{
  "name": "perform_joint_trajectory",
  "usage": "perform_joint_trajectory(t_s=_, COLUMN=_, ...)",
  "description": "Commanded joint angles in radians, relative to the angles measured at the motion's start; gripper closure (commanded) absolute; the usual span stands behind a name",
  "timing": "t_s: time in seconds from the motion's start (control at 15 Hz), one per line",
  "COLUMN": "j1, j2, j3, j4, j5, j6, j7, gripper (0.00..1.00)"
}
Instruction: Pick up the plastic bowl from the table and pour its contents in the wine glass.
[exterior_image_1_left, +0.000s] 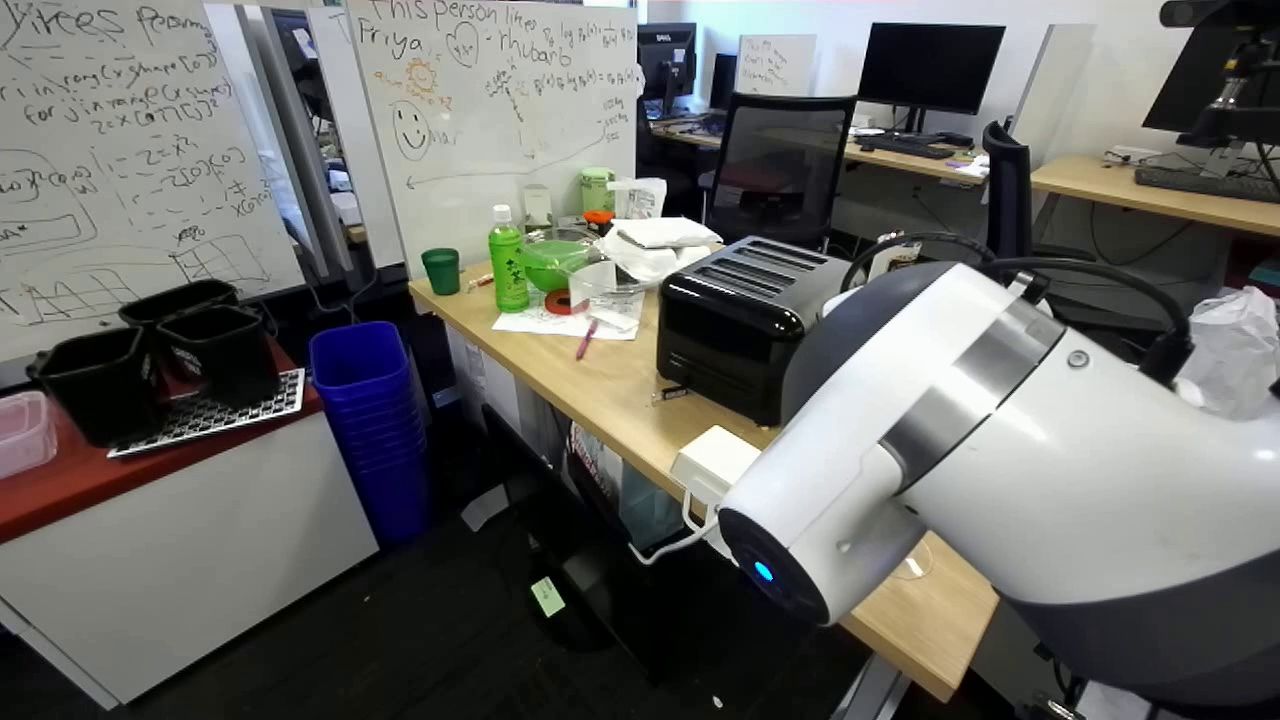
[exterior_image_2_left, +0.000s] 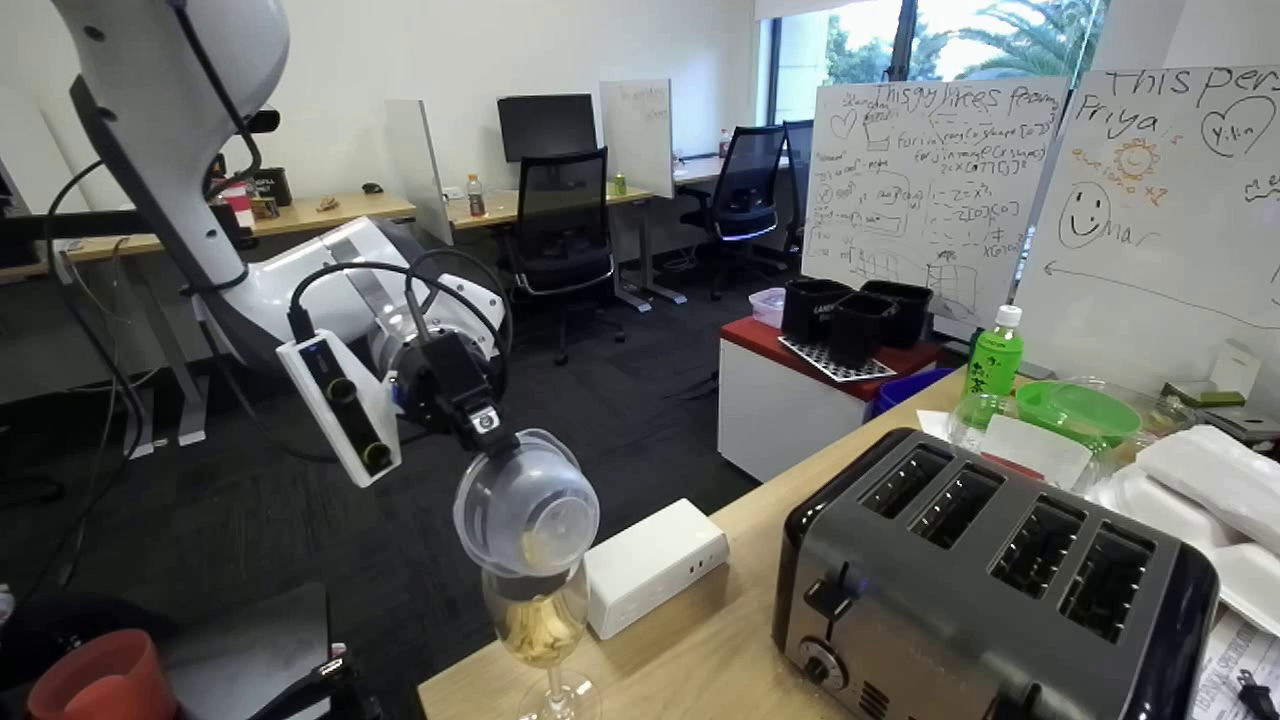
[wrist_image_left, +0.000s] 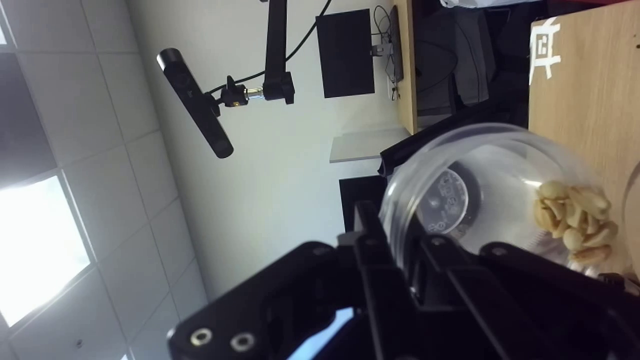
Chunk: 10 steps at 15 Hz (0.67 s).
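The claw (wrist_image_left: 392, 230) was clamped over the rim of the clear plastic bowl (exterior_image_2_left: 527, 505), its fingers (wrist_image_left: 370, 245) drawn together with only the thin plastic between them. The bowl was up off the counter (exterior_image_2_left: 690, 650), tipped steeply on its side right over the mouth of the wine glass (exterior_image_2_left: 545, 640); whether bowl and glass touched could not be told. In the wrist view, a small heap of pale, nut-like pieces (wrist_image_left: 575, 220) lay against the low side of the bowl's wall. Similar pieces filled part of the glass's cup.

In an exterior view, the wine glass stood upright at the near left end of the counter, with a white box (exterior_image_2_left: 655, 565) just beside it, to the right and a little farther back. Farther right stood the dark toaster (exterior_image_2_left: 990, 580), its four slots facing up. Beyond the toaster were a green bottle (exterior_image_2_left: 992, 360), a green bowl (exterior_image_2_left: 1078, 412) and white foam containers (exterior_image_2_left: 1210, 490). In an exterior view, a dark green cup (exterior_image_1_left: 441, 270) stood at the far left end of the counter, and a pink pen (exterior_image_1_left: 587, 340) lay between the bottle and the toaster. Stacked blue bins (exterior_image_1_left: 370, 430) stood to the left of the counter.
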Motion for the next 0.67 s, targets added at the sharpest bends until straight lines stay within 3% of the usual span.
perform_joint_trajectory(t_s=0.0, j1=0.018, j2=0.039, j3=-0.007, j4=0.032, j5=-0.01, j6=-0.051, j7=0.022, gripper=0.97)
perform_joint_trajectory(t_s=0.6, j1=0.012, j2=0.036, j3=0.001, j4=0.03, j5=0.0, j6=-0.012, j7=0.015, gripper=0.97)
